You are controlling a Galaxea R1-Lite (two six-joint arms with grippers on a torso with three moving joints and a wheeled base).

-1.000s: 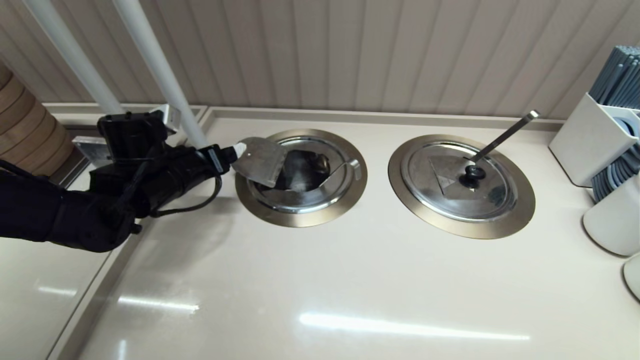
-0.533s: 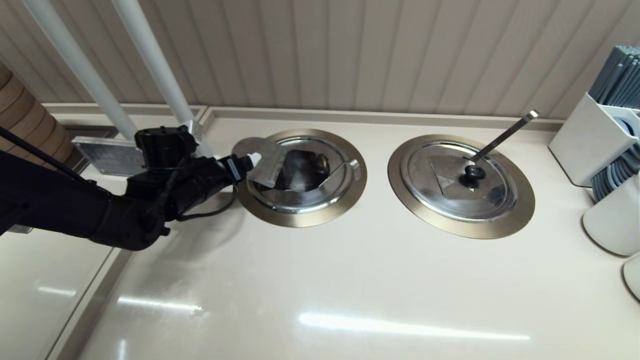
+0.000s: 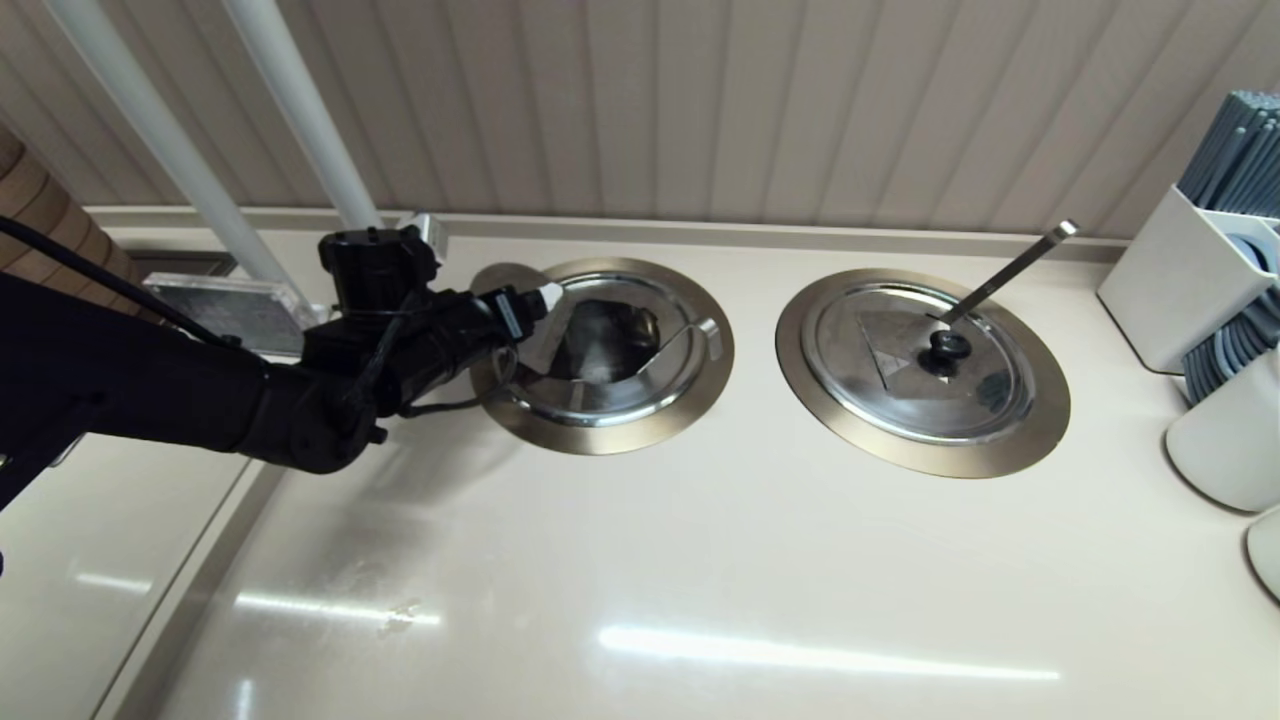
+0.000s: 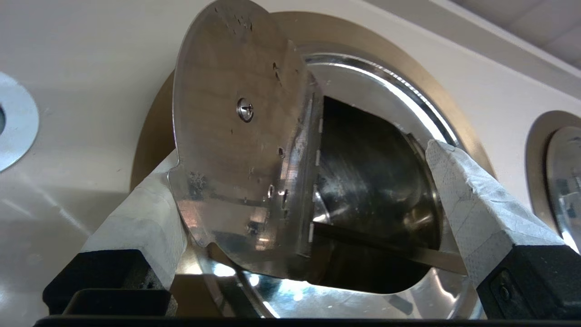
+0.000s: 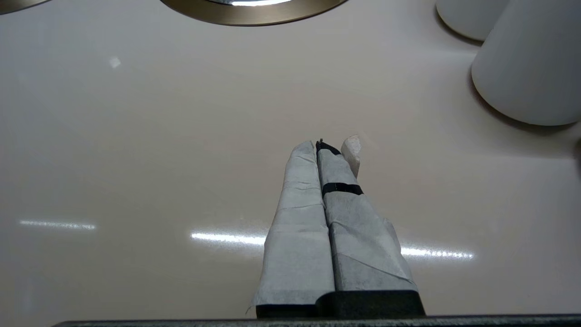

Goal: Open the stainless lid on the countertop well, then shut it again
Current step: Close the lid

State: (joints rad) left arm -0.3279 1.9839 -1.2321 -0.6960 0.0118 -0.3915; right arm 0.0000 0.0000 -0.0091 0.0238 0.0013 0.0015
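Currently our left pincer (image 3: 545, 296) sits at the left edge of the round dark steel countertop well with its bronze-grey rim ring (image 3: 700, 390) — fingers (image 4: 472, 200) spread wide, the raised shiny stainless lid flap (image 4: 240, 150) standing tilted between them, one pad against its edge. We see the thin ladle handle (image 4: 386, 250) inside the well. Right pincer (image 5: 324, 147) hangs over the cream counter (image 5: 136, 159), fingers pressed together, holding nothing.
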